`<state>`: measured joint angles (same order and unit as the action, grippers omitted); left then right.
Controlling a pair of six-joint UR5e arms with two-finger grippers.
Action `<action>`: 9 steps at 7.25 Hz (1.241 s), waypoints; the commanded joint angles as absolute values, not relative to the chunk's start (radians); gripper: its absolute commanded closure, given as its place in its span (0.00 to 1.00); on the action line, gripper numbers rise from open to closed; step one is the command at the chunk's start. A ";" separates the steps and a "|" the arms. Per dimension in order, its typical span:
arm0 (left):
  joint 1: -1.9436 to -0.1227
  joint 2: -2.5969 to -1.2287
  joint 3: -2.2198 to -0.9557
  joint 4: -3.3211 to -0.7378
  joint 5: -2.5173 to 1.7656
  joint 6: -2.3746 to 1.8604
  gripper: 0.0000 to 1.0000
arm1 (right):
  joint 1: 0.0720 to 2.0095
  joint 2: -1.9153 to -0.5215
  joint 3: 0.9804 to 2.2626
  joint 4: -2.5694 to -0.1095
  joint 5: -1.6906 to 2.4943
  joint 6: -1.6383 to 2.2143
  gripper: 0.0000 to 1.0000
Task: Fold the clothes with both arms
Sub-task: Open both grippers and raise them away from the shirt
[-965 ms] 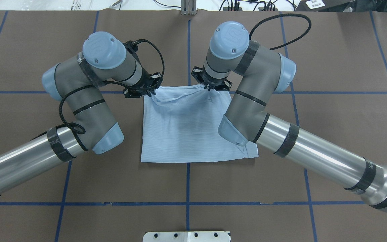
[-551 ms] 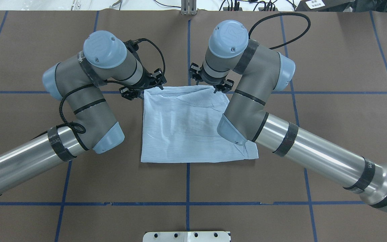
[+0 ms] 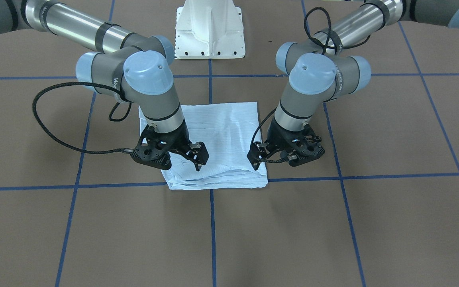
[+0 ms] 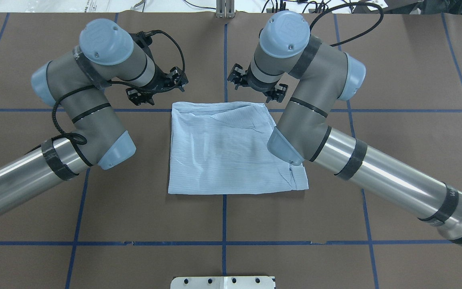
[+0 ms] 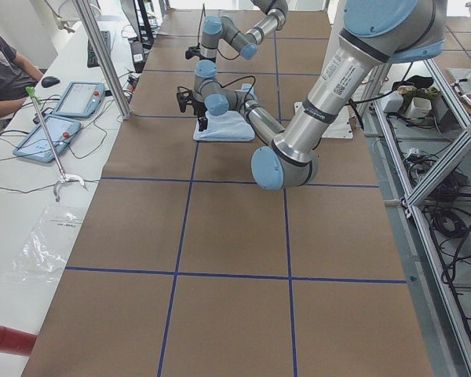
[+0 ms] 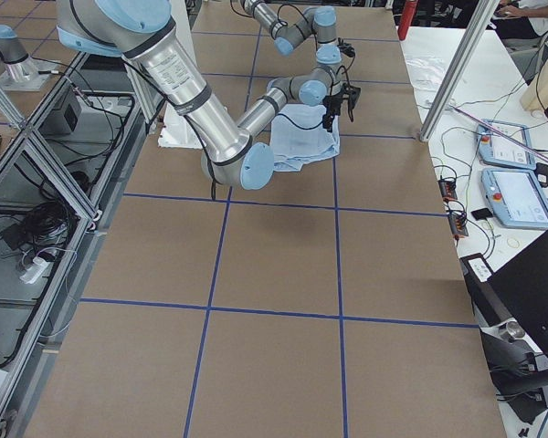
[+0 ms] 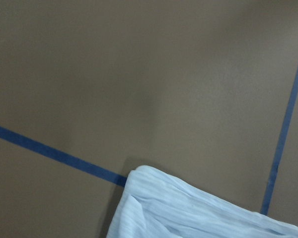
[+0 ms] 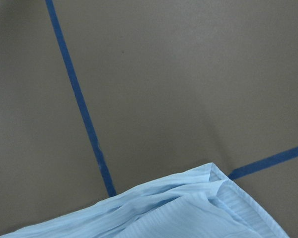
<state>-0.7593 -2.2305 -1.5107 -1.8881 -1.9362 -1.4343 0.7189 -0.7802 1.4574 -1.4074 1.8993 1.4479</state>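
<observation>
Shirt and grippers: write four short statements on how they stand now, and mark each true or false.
1. The left gripper and the right gripper are both open. True.
2. The left gripper clamps the shirt. False: it holds nothing and hovers by the shirt's far corner.
3. The shirt lies on the table. True.
4. The shirt is spread out with its sleeves showing. False: it is folded into a rough square.

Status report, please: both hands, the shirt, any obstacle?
Open: left hand and right hand, both off the cloth, near its far edge. Folded shirt lies flat. No obstacle seen around it.
</observation>
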 commanded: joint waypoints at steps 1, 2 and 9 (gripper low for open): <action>-0.834 -2.110 -1.628 -1.885 -1.937 -1.242 0.00 | 0.822 -0.875 1.555 -1.527 1.939 1.170 0.00; -0.865 -2.030 -1.694 -1.885 -1.937 -1.156 0.00 | 0.898 -0.926 1.578 -1.551 1.988 1.032 0.00; -1.328 -1.574 -1.796 -1.900 -2.259 -0.257 0.00 | 1.422 -1.426 1.606 -1.548 2.298 -0.086 0.00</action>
<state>-1.2683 -1.6491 -1.7953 -1.8901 -2.2058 -0.3382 1.3487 -1.3393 1.6077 -1.5524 2.2731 0.0921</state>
